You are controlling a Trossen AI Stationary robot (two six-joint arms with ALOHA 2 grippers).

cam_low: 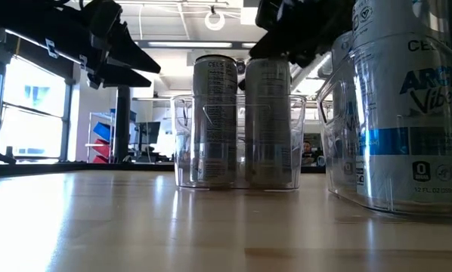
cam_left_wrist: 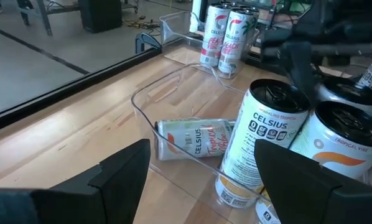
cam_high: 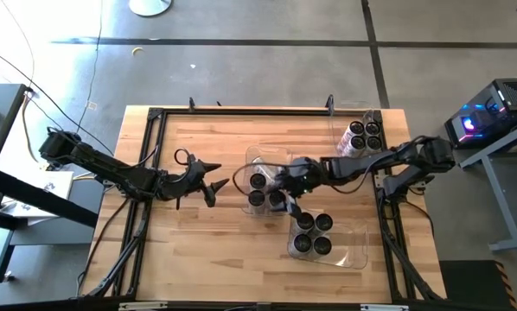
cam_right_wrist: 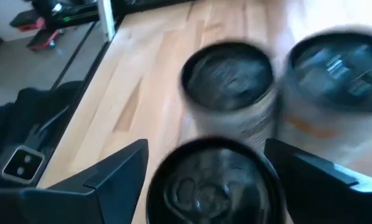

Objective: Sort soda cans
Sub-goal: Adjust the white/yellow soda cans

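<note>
Nearest, on the pale wooden table: a clear plastic rectangular bin holding four slim silver-sided soda cans with dark round tops, all upright and packed in a square. Judged settled; nothing left to do there.

Next back, mid-table: a second clear plastic bin with three dark can tops showing from above. Right over it, the dark two-fingered right gripper, jaws spread wide to either side of one upright can. No squeeze on that can to be made out, so read as a can being set down or let go, not carried. Seen past the left arm's fingers, lying on its side in this same bin: one more silver can with red script on its label. Probably to be stood up, or left as it lies; cannot say which.

Just beside that bin, on the left: the dark left gripper, jaws well open, holding nothing, waiting above the wood.

Farthest, by the back right corner: a third clear bin with several more upright cans, close together.

No loose can visible anywhere on bare table. Judged close to finished: every can in view already in a bin, with only the release over the middle bin and perhaps the toppled can outstanding.
</note>
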